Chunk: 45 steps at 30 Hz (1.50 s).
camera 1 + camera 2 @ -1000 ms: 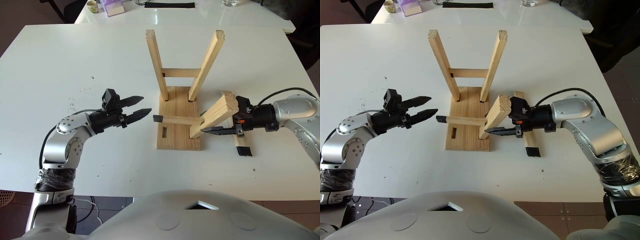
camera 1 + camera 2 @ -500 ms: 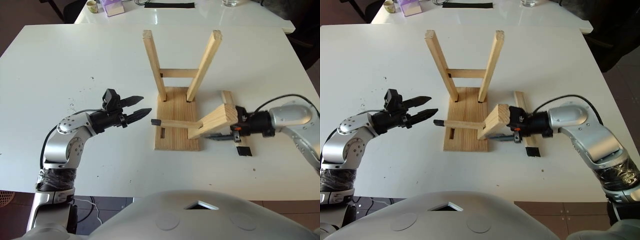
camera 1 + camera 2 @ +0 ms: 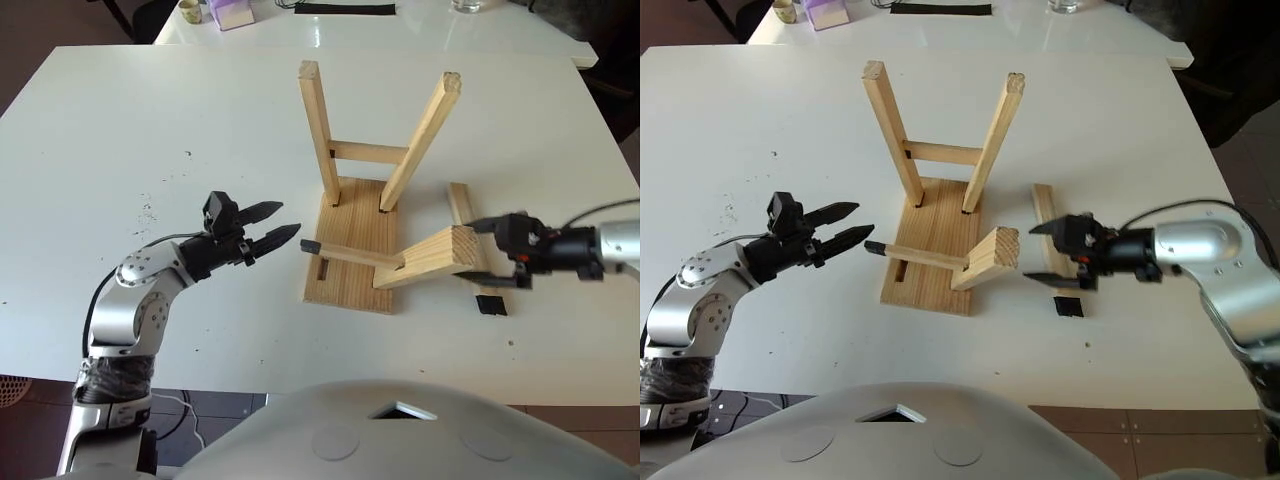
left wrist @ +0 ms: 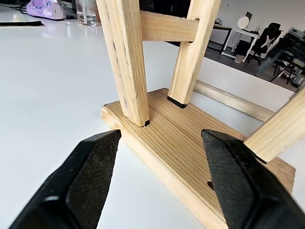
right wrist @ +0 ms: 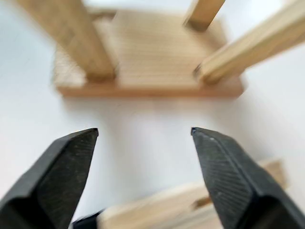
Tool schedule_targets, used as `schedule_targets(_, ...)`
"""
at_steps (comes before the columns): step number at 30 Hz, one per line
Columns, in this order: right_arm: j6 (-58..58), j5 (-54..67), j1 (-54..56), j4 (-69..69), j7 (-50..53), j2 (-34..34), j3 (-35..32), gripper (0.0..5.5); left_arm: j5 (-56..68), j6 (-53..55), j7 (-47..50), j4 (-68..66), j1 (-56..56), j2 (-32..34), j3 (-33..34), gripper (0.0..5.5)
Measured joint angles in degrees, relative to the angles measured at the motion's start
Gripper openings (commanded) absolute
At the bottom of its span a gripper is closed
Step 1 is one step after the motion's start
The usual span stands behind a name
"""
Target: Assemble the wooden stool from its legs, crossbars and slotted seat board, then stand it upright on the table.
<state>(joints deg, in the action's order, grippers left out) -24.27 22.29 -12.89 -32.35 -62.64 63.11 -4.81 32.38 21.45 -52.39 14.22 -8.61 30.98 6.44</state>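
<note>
Wooden, the third leg [image 3: 432, 258] with its crossbar [image 3: 350, 255] stands tilted in the seat board's [image 3: 345, 288] lower right corner at mid-frame, long axis left to right, thick end just beside the spread right gripper [image 3: 1032, 252], crossbar tip near the spread left gripper [image 3: 288, 219].

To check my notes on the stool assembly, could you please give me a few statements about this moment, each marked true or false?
1. Two upright legs stand in the seat board, joined by a crossbar. True.
2. The right gripper is shut on the tilted leg. False: it is open and holds nothing.
3. The left gripper is open and holds nothing. True.
4. The seat board stands on its edge. False: it lies flat on the table.
5. A loose wooden bar lies on the table to the right of the seat board. True.
</note>
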Motion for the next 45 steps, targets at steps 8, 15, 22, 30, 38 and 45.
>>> schedule_targets(8,-15.14,-0.09,-8.71,-3.93,19.74,-12.07,-7.83,3.94,-5.53,-5.32,2.25,2.52,-14.96,0.0,0.36,3.13)
schedule_targets(15,-23.57,-1.06,-9.07,-4.36,29.29,-18.84,-5.7,3.94,-14.53,-13.63,2.44,-1.27,-16.05,0.58,-6.1,3.13)
schedule_targets(22,-27.35,-0.92,-11.01,-2.73,31.47,-21.27,-4.79,3.94,-16.12,-14.59,2.84,-1.99,-12.81,-0.09,-11.14,3.13)
schedule_targets(30,-26.74,-1.44,-11.16,-1.18,31.32,-21.3,-4.1,3.23,-13.11,-10.29,3.35,2.97,-14.86,-1.48,-13.39,3.13)
schedule_targets(38,-24.6,-2.42,-10.99,-0.7,31.96,-22.62,-3.14,2.05,-8.14,-8.58,2.95,2.54,-13.87,0.7,-5.17,3.13)
schedule_targets(45,-22.81,-3.53,-5.49,4.38,31.87,-22.03,-4.79,2.05,-2.09,-4.06,14.01,3.06,-3.02,0.23,8.18,3.13)
